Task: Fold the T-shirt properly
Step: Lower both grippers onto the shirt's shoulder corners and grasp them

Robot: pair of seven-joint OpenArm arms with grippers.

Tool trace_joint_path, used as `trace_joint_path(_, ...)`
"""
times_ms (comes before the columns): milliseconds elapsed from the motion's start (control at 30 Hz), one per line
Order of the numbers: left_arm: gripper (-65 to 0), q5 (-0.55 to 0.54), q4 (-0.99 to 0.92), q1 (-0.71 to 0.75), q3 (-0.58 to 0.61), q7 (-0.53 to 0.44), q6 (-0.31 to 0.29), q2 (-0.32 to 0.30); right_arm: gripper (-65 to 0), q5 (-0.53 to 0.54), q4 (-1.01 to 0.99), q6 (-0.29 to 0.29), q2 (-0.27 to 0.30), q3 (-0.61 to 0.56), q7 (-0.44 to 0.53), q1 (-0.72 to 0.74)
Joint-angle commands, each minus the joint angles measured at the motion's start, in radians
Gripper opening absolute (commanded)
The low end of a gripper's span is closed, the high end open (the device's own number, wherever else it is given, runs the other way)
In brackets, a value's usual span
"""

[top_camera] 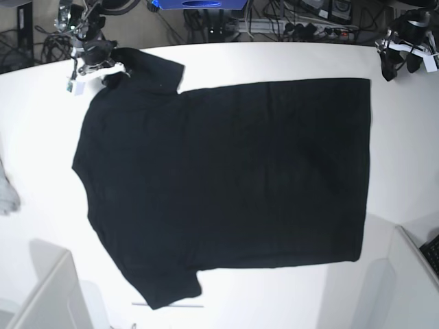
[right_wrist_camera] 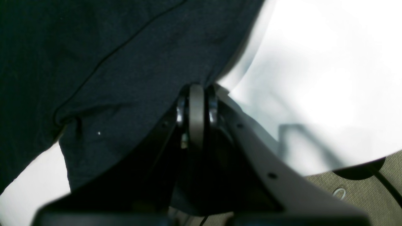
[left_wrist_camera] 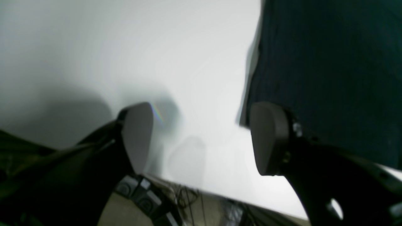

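Note:
The black T-shirt [top_camera: 226, 185] lies spread flat on the white table [top_camera: 41, 137], plain side up, with the sleeves to the left and the hem to the right. My right gripper [top_camera: 103, 68] is at the far left sleeve; in the right wrist view its pads are pressed together [right_wrist_camera: 196, 94] at the edge of the dark cloth [right_wrist_camera: 110, 69]. My left gripper [top_camera: 399, 58] is just beyond the far right hem corner. In the left wrist view it is open [left_wrist_camera: 204, 131] and empty over the bare table, with the shirt's edge [left_wrist_camera: 329, 72] beside its right finger.
A small light grey cloth [top_camera: 5, 192] lies at the table's left edge. White box-like edges stand at the front left [top_camera: 48, 295] and the front right [top_camera: 415, 281]. Cables and equipment lie beyond the table's far edge [top_camera: 288, 20].

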Motion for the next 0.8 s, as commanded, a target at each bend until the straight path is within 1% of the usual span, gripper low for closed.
trace_joint_path(0,-19.4,-0.013,0.003,0.003,0.010,-0.019,-0.004,-0.013,-65.0,-0.010,-0.003,-0.009,-0.001,-0.002,-0.054,-0.015)
trace_joint_path(467,-19.4,-0.013,-0.096,-0.104,0.200,-0.017,0.002,-0.016,-65.0,-0.010,-0.003,-0.009,-0.001,-0.002,-0.056,-0.017)
trace_joint_path(733,-19.7,-0.013,-0.154,-0.150,0.270,-0.017,0.002,-0.016,-65.0,-0.010,-0.003,-0.009,-0.001,-0.002,-0.056,-0.017)
trace_joint_path(767,-21.2,-0.013,-0.157,-0.150,0.277,-0.017,0.004,-0.016,-65.0,-0.010,-0.003,-0.009,-0.001,-0.002,-0.056,-0.017)
